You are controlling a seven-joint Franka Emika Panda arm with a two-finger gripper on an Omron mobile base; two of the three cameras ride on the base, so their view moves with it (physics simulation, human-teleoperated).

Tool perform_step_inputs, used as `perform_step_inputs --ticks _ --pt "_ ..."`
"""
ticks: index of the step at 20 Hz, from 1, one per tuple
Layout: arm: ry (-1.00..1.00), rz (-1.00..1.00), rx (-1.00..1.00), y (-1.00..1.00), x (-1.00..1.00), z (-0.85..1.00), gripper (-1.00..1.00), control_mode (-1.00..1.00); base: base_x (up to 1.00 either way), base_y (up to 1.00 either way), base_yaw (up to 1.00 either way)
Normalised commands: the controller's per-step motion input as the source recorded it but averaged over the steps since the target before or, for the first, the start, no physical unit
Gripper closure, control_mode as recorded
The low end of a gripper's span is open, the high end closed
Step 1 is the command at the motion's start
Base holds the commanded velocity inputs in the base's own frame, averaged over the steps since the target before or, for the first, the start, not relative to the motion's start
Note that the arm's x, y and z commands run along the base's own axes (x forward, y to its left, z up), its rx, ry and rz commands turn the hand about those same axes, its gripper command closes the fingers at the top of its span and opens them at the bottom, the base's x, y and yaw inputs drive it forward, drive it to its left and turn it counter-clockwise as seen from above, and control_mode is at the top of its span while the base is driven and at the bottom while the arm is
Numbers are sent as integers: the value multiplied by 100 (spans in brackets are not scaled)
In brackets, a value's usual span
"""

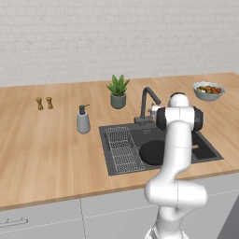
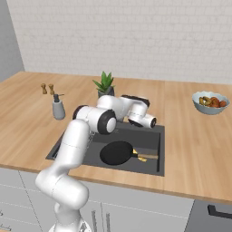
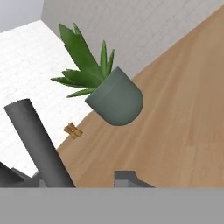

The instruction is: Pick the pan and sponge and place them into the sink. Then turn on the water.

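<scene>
Right base view, frame centre: round black frying pan (image 2: 117, 152) already lies in dark grey recessed sink (image 2: 152, 166); no water visible. Gripper's spread can't be told.

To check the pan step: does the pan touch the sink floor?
Touching. In the right base view the pan lies flat on the sink floor, no gap visible.

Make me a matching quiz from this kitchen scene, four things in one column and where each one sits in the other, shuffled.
Things:
1. pan
2. soap dispenser
3. fruit bowl
4. potted plant

Places:
A. counter, behind the faucet
B. counter, far right
C. inside the sink
D. counter, left of the sink

Pairs: 1-C, 2-D, 3-B, 4-A
</scene>
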Motion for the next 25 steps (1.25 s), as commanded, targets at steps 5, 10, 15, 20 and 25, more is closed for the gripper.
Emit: perform_step_inputs --ticks 5,10,15,20,25 --pt "23 -5 25 -45 0 -60 100 -100 0 0 0" --pt "18 -4 12 -26 0 -68 100 -100 0 0 0" --pt "14 -3 10 -29 0 -64 100 -100 0 0 0" --pt "4 0 3 -17 0 -25 100 -100 0 0 0" --pt "0 0 0 0 0 0 100 -100 0 0 0"
